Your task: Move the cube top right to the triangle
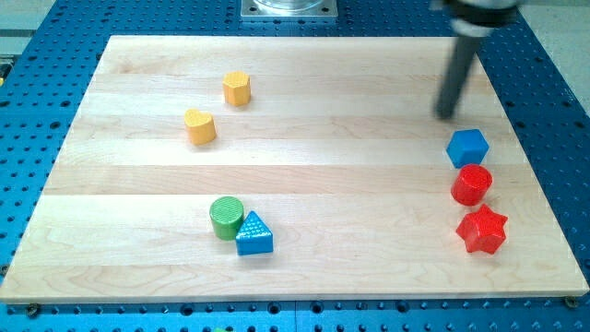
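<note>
A blue cube (pixel 467 147) sits near the board's right edge. A blue triangle (pixel 253 234) lies at the lower middle, touching a green cylinder (pixel 226 217) on its upper left. My tip (pixel 446 114) is at the end of the dark rod at the view's upper right, just above and slightly left of the blue cube, a small gap apart from it.
A red cylinder (pixel 472 184) sits right below the blue cube, and a red star (pixel 482 230) below that. A yellow hexagon block (pixel 237 88) and a yellow heart-shaped block (pixel 199 126) lie at the upper left. The wooden board (pixel 304 175) rests on a blue perforated table.
</note>
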{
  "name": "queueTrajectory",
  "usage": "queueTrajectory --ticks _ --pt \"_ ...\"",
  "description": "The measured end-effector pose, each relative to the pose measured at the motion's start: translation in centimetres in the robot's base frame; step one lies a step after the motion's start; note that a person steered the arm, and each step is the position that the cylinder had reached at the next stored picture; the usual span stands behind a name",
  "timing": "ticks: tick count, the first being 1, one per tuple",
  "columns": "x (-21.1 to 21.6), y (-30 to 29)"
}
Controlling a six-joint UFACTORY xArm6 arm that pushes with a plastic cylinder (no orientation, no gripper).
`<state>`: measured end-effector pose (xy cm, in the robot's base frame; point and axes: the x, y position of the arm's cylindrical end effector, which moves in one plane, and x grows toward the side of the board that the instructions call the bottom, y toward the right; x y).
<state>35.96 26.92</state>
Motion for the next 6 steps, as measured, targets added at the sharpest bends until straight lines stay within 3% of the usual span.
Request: queueTrajectory --ticks 1,2,3,4,5,6 --pt "4.3 2.5" --pt "10.4 -11.4" --pt "12.3 -20.3" --pt "12.5 -12.7" --pt "16.3 -16.4" --pt "17.9 -24.2"
